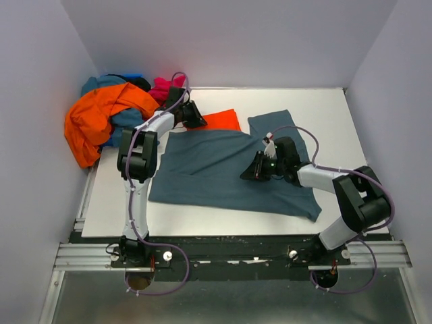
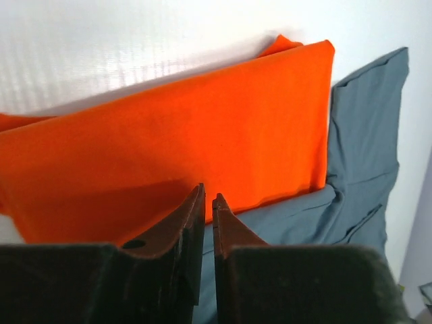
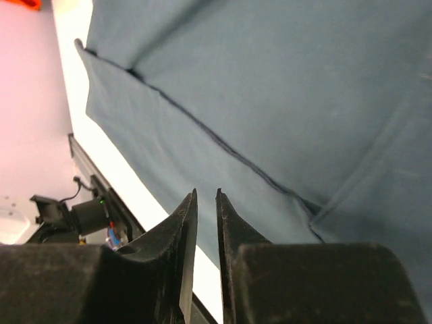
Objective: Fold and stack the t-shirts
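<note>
table (image 1: 341,118), white top. blue-grey shirt (image 1: 216,177) lies spread flat across the middle, one sleeve reaching toward the far right, near hem running along the front edge. not folded yet.

orange-red shirt (image 1: 223,120) is already folded and sits at the far edge, touching the grey shirt's far-left corner. probably the start of the stack.

heap of unfolded shirts (image 1: 101,121) (orange, teal, pink) is bunched in the far left corner, off the work area, likely waiting their turn.

left gripper (image 1: 196,116) is low at the grey shirt's far-left corner, right where it meets the orange-red one. wrist view: jaws nearly together, thin slit between. no cloth is caught yet.

right gripper (image 1: 251,170) is just above the grey shirt's right-middle, near a seam line. jaws likewise nearly together with a thin slit, no grip yet.

judgement: two spaced holds on one shirt would suit lifting an edge evenly for the first fold. risk is snagging the orange-red shirt along with the corner.
</note>
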Available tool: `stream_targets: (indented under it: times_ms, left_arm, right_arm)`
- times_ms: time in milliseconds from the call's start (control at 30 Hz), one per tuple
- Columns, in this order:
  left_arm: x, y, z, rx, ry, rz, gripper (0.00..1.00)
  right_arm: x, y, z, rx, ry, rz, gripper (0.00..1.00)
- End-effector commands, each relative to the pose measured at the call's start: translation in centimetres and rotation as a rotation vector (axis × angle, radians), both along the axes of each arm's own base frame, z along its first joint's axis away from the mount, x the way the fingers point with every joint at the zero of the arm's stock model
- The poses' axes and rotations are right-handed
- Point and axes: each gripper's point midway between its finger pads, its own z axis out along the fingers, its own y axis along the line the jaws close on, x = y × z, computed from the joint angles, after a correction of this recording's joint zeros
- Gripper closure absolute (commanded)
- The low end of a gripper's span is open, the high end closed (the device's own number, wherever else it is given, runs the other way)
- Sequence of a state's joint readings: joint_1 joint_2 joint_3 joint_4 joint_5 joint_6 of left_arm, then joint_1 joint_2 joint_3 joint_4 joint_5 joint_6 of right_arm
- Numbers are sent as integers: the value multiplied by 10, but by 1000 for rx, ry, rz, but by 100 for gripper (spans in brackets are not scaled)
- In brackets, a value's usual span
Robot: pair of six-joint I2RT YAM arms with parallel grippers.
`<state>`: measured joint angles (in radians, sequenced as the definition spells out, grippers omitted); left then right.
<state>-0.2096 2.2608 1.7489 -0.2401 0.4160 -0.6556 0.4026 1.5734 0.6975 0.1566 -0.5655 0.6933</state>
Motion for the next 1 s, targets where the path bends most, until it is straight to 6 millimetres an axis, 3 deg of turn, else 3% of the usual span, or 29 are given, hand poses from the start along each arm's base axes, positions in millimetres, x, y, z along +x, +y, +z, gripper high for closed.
stream_targets:
  times_ms: [0,400,633,800,967]
  left_arm:
    - [8,-25,18,-157,-35,-55,80]
    - [25,-9,-24,-163,34,5,82]
    - [33,4,-49,-137,63,38,84]
    - [51,11,-59,-89,45,61,86]
    - [81,14,-58,-73,-11,102,88]
  right_arm:
    - [-5,28,19,158,-58,104,76]
    - [-17,31,-37,181,95,119,83]
    - [-30,27,-56,163,145,120,86]
    - [-50,14,-75,114,199,109,86]
    - [-65,9,-79,122,221,114,86]
